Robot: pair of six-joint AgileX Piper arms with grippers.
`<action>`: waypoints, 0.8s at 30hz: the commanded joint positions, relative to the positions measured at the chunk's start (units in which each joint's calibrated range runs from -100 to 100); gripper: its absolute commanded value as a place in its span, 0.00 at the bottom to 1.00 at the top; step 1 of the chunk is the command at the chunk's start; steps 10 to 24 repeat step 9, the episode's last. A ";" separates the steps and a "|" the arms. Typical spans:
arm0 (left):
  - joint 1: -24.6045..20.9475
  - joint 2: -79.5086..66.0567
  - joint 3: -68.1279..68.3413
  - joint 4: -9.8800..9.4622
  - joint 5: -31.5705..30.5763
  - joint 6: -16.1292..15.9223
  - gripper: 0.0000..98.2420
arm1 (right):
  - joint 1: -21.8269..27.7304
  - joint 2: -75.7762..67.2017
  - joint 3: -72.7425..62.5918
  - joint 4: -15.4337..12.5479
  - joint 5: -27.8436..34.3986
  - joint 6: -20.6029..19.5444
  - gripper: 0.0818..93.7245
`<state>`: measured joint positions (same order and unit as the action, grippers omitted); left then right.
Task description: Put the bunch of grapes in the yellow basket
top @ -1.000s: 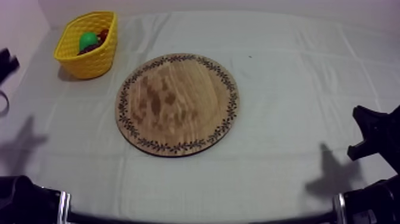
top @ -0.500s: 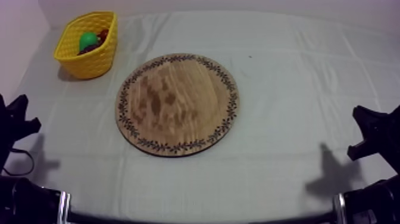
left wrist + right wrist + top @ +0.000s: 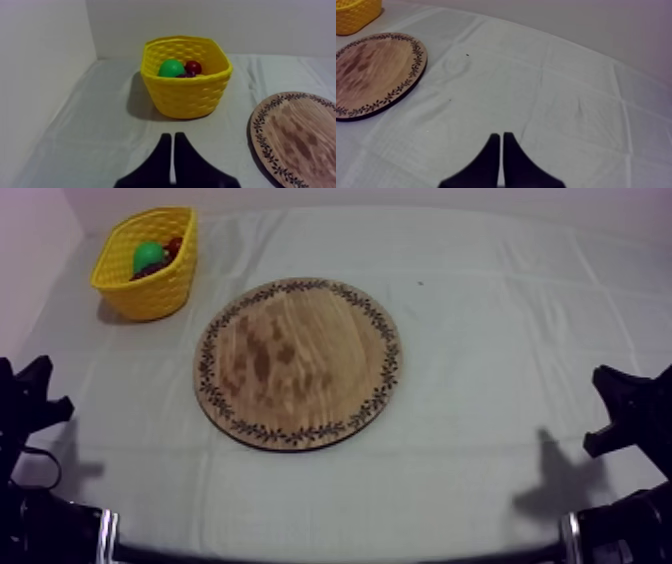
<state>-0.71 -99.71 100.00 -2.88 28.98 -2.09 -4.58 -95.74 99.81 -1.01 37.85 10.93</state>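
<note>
The yellow basket (image 3: 150, 293) has a woven lattice pattern, and in it I see a green fruit (image 3: 149, 256), a small red fruit (image 3: 193, 66) and a dark purple bunch of grapes (image 3: 184, 75). The wooden board (image 3: 298, 363) is tan with darker brown blotches and dark leafy sprigs ringing its rim. The cloth (image 3: 500, 338) over the desk is grey-white, and my jaws are black.

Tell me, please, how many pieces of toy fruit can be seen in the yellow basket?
3: a green fruit, a small red fruit beside it, and a dark bunch of grapes low between them. The yellow basket wall may hide more.
</note>
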 commanded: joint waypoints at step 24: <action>-0.05 -0.04 0.00 0.54 2.27 -1.92 0.00 | -0.02 -0.01 -0.03 0.01 -0.03 -0.01 0.00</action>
